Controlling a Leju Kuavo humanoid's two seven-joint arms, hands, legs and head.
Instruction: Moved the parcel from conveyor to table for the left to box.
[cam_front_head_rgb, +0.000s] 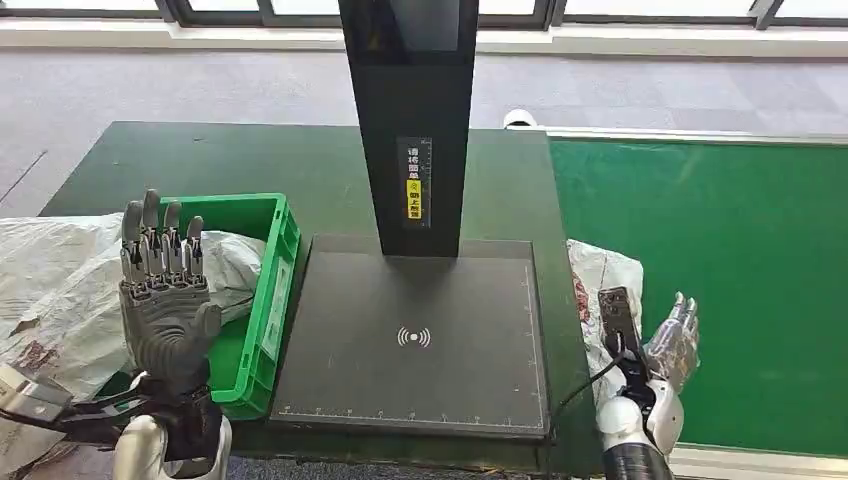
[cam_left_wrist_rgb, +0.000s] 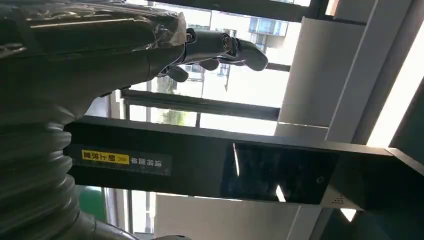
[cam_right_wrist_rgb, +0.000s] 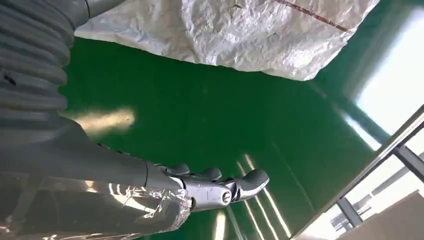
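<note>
Raised upright at the near left, left hand (cam_front_head_rgb: 163, 290) holding nothing, fingers (cam_front_head_rgb: 150, 232) straight, pointing up and standing side by side, palm turned toward the head camera, hovering in front of the near end of the green crate (cam_front_head_rgb: 262, 300). Showing in the left wrist view as dark fingers (cam_left_wrist_rgb: 220, 47) stretched out against bright windows. Sitting at the near right, right hand (cam_front_head_rgb: 678, 340) also holding nothing, fingers extended and slightly apart, floating over the near left edge of the green conveyor belt (cam_front_head_rgb: 720, 290); appearing in the right wrist view as a hand (cam_right_wrist_rgb: 220, 187) with fingers loosely extended above the shiny green belt. Lying just left of that hand, white crumpled parcel (cam_front_head_rgb: 600, 290) resting at the seam between the dark green surface (cam_front_head_rgb: 200, 165) and the belt, partly draped over the belt edge, a red mark running along its side; showing in the right wrist view as a wrinkled white bag (cam_right_wrist_rgb: 235, 35) lying on the green belt, apart from the hand. Occupying the middle of the surface, flat black scanner base (cam_front_head_rgb: 420, 340) bearing a white wireless symbol, with a tall black post (cam_front_head_rgb: 415, 120) rising from its far edge and carrying a yellow label. Resting inside the crate and spilling over to the left, more crumpled white bags (cam_front_head_rgb: 60, 280).
</note>
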